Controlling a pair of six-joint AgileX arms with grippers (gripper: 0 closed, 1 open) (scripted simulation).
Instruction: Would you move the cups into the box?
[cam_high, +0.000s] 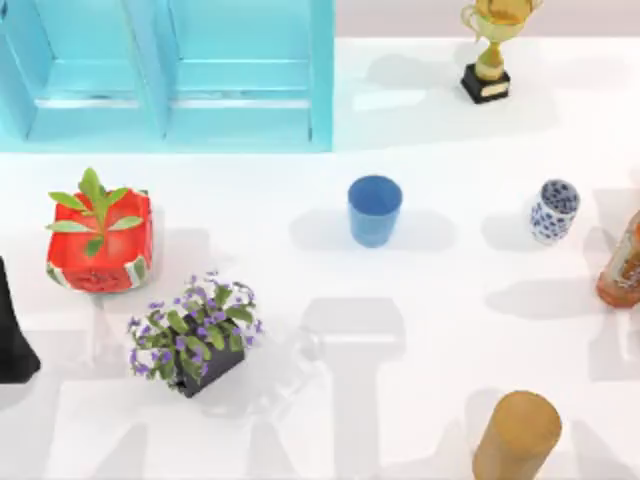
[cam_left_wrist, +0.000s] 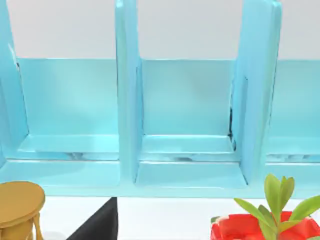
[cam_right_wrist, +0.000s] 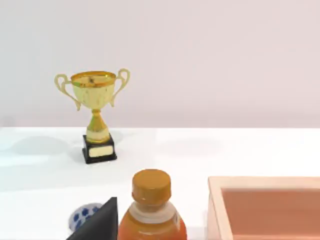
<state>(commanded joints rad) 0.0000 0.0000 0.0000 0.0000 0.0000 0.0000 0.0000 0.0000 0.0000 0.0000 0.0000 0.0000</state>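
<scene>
Jaws' opening cannot be told, blue cup (cam_high: 375, 210) and patterned white cup (cam_high: 553, 211) upright outside turquoise box (cam_high: 322, 90)

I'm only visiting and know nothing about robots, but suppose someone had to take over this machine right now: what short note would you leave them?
Left arm: at the table's left, its wrist camera facing the box. Right arm: at the table's right, near the orange-capped bottle. Neither is carrying anything that I can see.

Blue cup: upright on the table near the middle, outside the box.
Patterned white cup: upright on the right side, outside the box.
The box stands at the far left, and the compartments in sight are empty.

Done: nothing yet.
Left: both cups need picking up and placing in the box.
</scene>
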